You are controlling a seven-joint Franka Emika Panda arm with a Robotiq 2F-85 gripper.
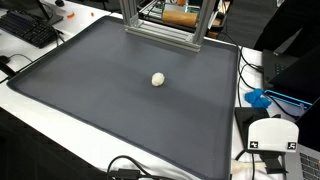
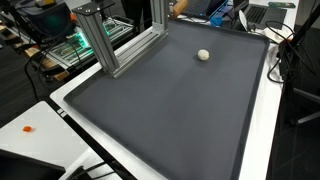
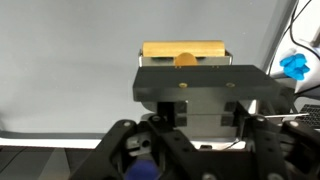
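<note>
Pale ball (image 1: 158,79) on dark mat (image 1: 80,100), well apart from edges.

The exterior views are evenly lit from overhead; a pale sheen is seen on the dark grey flat mat (image 1: 100,90), a faint shadow under the small cream ball (image 1: 158,79). Beyond the jaws, the wrist view is washed out.

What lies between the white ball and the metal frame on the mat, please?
Nothing: between ball and frame the mat is bare, in both exterior views.
</note>
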